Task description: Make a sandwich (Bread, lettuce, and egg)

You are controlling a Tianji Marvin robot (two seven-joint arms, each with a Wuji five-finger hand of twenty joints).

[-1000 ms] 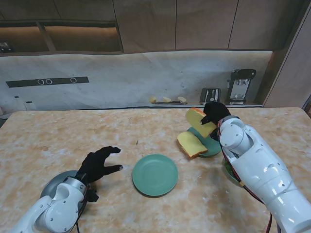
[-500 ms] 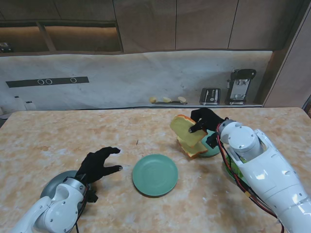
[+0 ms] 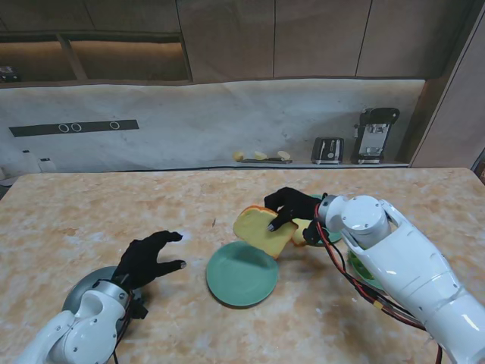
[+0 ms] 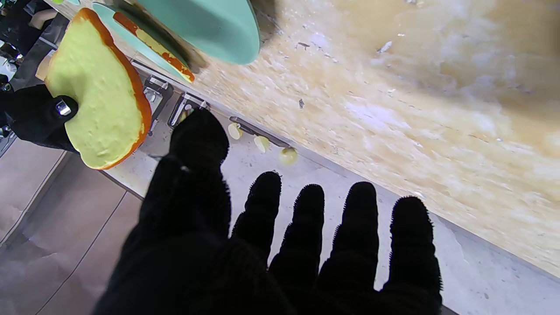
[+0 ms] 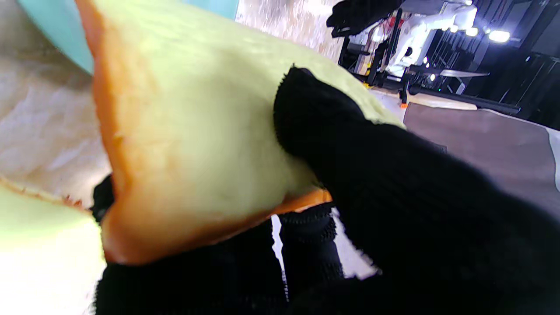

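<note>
Now right hand [image 3: 285, 208] pinches bread slice [image 3: 264, 230] — moved from far plate to green plate's [image 3: 241, 274] rim | left hand [image 3: 150, 256] spread, idle — base layer imminent.

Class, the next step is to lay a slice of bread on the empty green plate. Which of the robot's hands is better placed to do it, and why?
Right. The right hand already grips the bread slice at the green plate's far rim. The left hand holds nothing.

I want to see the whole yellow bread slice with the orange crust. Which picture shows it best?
The left wrist view: the whole yellow bread slice with the orange crust shows, pinched by the right hand. The stand view shows it small; the right wrist view crops it.
</note>
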